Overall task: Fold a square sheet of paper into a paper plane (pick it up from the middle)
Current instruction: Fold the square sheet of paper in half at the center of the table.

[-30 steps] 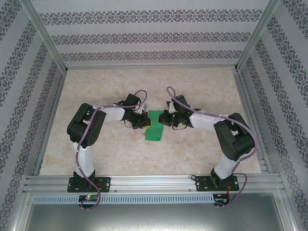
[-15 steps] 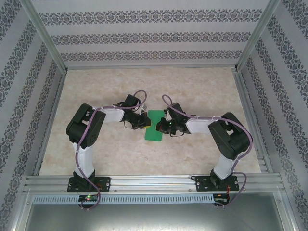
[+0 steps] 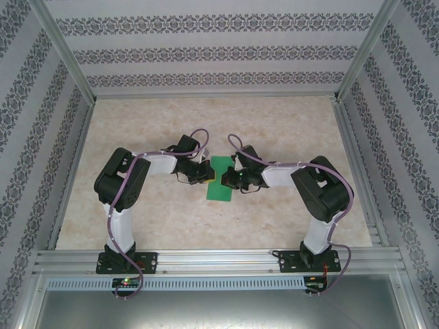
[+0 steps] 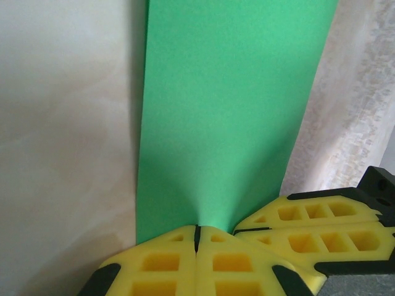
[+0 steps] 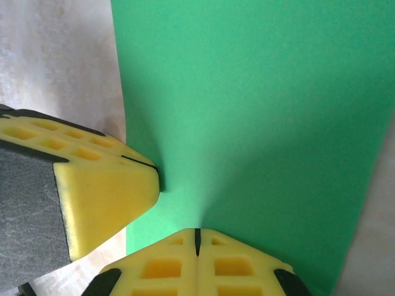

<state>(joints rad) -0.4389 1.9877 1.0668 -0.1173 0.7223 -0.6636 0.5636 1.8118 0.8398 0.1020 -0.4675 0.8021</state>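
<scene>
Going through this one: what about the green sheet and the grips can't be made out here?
- Top external view: the square sheet of paper is small, its middle covered by the left gripper and right gripper; folds unreadable.
- Left wrist view: the top edge cuts off the sheet's far end; the shut fingers hide its near edge.
- Right wrist view: the top edge cuts the sheet; layers under the fingers cannot be counted.

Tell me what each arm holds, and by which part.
The green paper: the left gripper pinches it, around its middle. The right gripper holds nothing; its shut fingers move over the paper.
</scene>
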